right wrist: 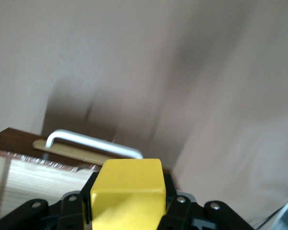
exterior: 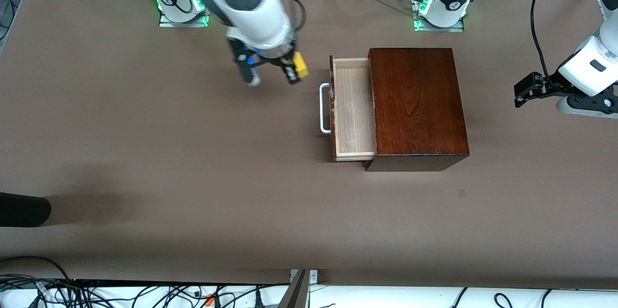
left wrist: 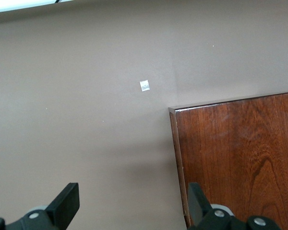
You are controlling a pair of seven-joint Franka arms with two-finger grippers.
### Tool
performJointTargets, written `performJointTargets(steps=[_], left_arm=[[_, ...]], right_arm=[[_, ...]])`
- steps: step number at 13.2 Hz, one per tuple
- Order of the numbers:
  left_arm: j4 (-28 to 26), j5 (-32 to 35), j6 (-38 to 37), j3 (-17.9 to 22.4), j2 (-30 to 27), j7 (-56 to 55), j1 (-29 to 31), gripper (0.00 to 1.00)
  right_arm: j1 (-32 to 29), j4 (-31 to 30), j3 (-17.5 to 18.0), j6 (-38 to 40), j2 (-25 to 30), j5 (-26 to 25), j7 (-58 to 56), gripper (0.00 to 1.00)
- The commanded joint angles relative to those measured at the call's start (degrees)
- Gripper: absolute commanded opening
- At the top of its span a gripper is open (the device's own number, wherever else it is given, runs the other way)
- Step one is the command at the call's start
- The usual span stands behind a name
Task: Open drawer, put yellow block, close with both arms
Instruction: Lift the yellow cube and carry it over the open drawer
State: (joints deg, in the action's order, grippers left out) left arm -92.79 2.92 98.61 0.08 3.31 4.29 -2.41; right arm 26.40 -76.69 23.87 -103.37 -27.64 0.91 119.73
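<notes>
My right gripper point(exterior: 296, 70) is shut on the yellow block point(exterior: 300, 64) and holds it above the table, beside the drawer's handle end. In the right wrist view the block point(right wrist: 127, 191) sits between the fingers of the gripper point(right wrist: 127, 206), with the white handle point(right wrist: 91, 143) and pale tray point(right wrist: 33, 184) below. The drawer point(exterior: 353, 107) is pulled out of the dark wooden box point(exterior: 417, 105), its tray empty and its handle point(exterior: 324, 107) toward the right arm's end. My left gripper point(exterior: 527, 91) waits open and empty past the box, at the left arm's end. In its wrist view point(left wrist: 133, 206) a box corner point(left wrist: 240, 158) shows.
A black rounded object point(exterior: 24, 209) pokes in at the table's edge toward the right arm's end. Cables point(exterior: 120, 293) lie along the edge nearest the front camera. A small pale scrap point(left wrist: 144, 85) lies on the brown table near the box.
</notes>
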Motion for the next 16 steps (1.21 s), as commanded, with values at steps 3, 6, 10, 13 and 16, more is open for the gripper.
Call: performJointTargets(steps=[3, 6, 10, 13, 16], left_arm=[[1.12, -0.37, -1.23, -0.16, 0.20, 1.42, 0.39, 1.00], [1.21, -0.37, -1.32, -0.16, 0.20, 1.42, 0.39, 1.00], [1.12, -0.37, -1.32, -0.16, 0.20, 1.42, 0.39, 1.00], [1.21, -0.37, -1.67, -0.16, 0.20, 1.42, 0.39, 1.00], [1.12, -0.37, -1.67, -0.16, 0.20, 1.42, 0.39, 1.00]], right_arm=[[10.06, 15.96, -1.80, -3.92, -14.62, -5.13, 18.14, 0.03], [15.25, 15.96, -6.45, -7.54, -17.52, -5.04, 19.84, 0.03], [16.84, 15.79, -6.73, -9.66, -21.57, -5.04, 20.36, 0.03], [17.02, 15.70, -6.99, -9.83, -22.80, -5.13, 20.36, 0.08], [17.02, 15.61, -7.70, -9.75, -22.63, -5.13, 20.28, 1.00]])
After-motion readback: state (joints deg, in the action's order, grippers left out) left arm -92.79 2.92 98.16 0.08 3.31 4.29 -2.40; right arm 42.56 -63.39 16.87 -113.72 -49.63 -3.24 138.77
